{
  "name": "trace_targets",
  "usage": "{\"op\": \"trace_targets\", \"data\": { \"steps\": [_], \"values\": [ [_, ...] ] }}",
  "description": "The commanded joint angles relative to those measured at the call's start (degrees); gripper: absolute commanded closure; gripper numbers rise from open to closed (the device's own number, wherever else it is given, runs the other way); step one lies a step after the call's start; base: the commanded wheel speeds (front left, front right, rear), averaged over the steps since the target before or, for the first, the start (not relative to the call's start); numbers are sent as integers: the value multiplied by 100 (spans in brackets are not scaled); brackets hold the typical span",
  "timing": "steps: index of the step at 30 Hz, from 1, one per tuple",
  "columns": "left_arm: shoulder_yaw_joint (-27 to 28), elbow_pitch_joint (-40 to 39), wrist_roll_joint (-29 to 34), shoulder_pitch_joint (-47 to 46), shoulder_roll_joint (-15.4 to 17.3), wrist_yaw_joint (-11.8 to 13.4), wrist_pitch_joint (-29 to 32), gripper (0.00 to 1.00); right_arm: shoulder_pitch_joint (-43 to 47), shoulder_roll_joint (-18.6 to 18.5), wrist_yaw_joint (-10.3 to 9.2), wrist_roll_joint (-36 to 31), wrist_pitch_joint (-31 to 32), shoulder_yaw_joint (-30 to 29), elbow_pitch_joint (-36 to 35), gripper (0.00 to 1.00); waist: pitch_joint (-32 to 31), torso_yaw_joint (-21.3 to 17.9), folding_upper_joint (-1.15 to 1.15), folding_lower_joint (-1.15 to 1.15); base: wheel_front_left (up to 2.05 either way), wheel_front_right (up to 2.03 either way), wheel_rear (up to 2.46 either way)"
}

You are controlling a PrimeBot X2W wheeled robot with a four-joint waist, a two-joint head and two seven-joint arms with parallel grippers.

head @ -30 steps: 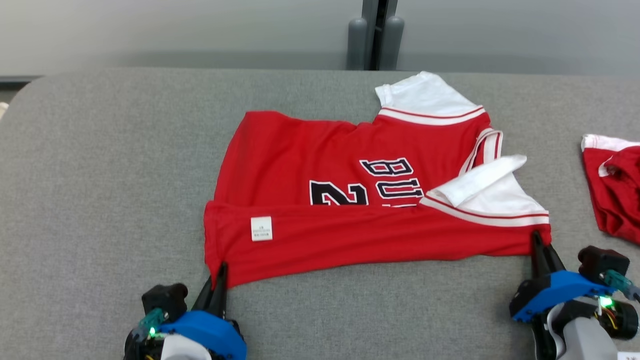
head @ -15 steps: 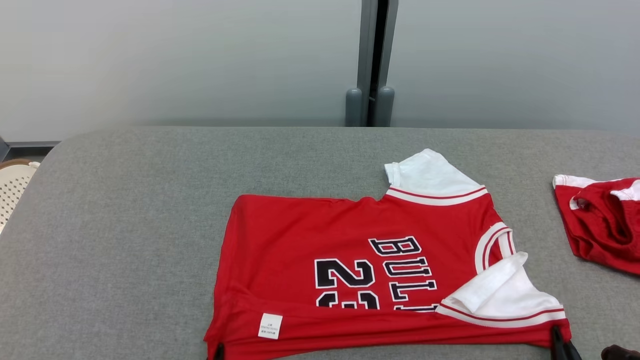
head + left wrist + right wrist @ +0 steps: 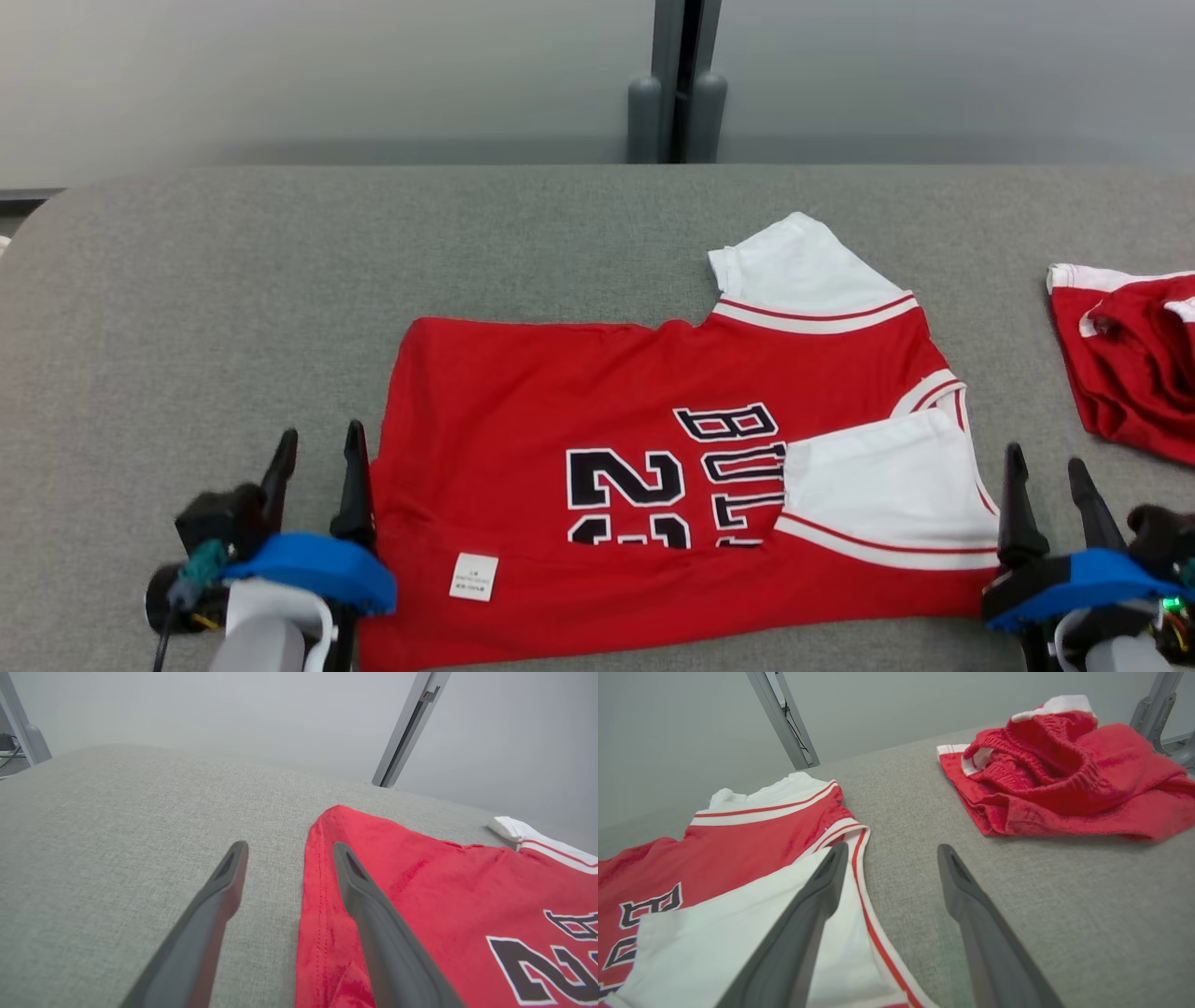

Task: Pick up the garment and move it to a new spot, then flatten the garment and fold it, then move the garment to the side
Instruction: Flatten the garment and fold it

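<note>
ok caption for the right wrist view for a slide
Open right gripper at the edge of the partly folded red jersey, a crumpled red garment apart on the grey table.

Surface (image 3: 187, 299): grey woven fabric, with a rounded corner at the far left.
Red shorts (image 3: 1134, 373): a crumpled heap lying on the surface at the right, with white trim along the far edge and a bunched elastic waistband on top.
Wall (image 3: 327, 75): plain pale grey, just behind the surface.
Post (image 3: 674, 84): a grey upright against the wall with a dark slot down its middle.
</note>
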Motion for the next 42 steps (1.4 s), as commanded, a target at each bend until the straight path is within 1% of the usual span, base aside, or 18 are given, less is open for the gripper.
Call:
{"op": "trace_targets", "data": {
  "steps": [1, 6, 12, 17, 22, 29, 31, 32, 34, 37, 40, 42],
  "values": [
    [-4, 136, 38, -257, 73, -25, 0, 0, -158, -25, -1, -54, -16, 39, -37, 0, 137, 29, 0, 0, 0, 0, 0],
    [-249, 950, 85, -1341, 302, -57, 4, 0, -675, -25, 0, -99, -16, 290, -113, 0, 561, -75, 0, 0, 0, 0, 0],
    [-786, 1842, -115, -2292, 510, -43, 71, 0, -1145, -25, 0, -140, -17, 552, -161, 0, 946, -212, 0, 0, 0, 0, 0],
    [-1119, 2384, -269, -2704, 693, -44, 54, 0, -1390, -22, 0, -178, -16, 659, -292, 0, 1127, -292, 0, 0, 0, 0, 0],
    [-1558, 2618, -442, -2907, 691, -45, 36, 0, -1618, -22, 0, -259, -16, 761, -374, 0, 1235, -307, 0, 0, 0, 0, 0],
    [-2318, 2721, -713, -3087, 670, -46, 22, 0, -1992, -22, 0, -558, -17, 825, -187, 0, 1322, -202, 0, 0, 0, 0, 0],
    [-2556, 2799, -719, -3123, 676, -46, 29, 92, -2110, -23, -1, -641, -16, 843, -114, 0, 1338, -169, 0, 0, 0, 0, 0],
    [-2651, 2852, -722, -3144, 684, -46, 54, 100, -2170, -22, 0, -668, -16, 859, -74, 0, 1347, -153, 0, 0, 0, 0, 0],
    [-2771, 3001, -754, -3195, 706, -45, 100, 100, -2293, -23, -1, -736, -16, 898, 17, 0, 1362, -120, 0, 0, 0, 0, 0],
    [-2721, 3167, -814, -3341, 766, -19, 70, 100, -2551, -80, -1, -851, -7, 973, 263, 0, 1403, -64, 0, 0, 0, 0, 0],
    [-2609, 3102, -848, -3471, 761, 145, 14, 100, -2959, -229, -1, -989, 179, 1006, 602, 0, 1450, 47, 0, 0, 0, 0, 0],
    [-2497, 2884, -869, -3515, 708, 230, -2, 100, -3248, -349, -1, -1101, 399, 998, 851, 0, 1483, 176, 0, 0, 0, 0, 0]
  ]
}}
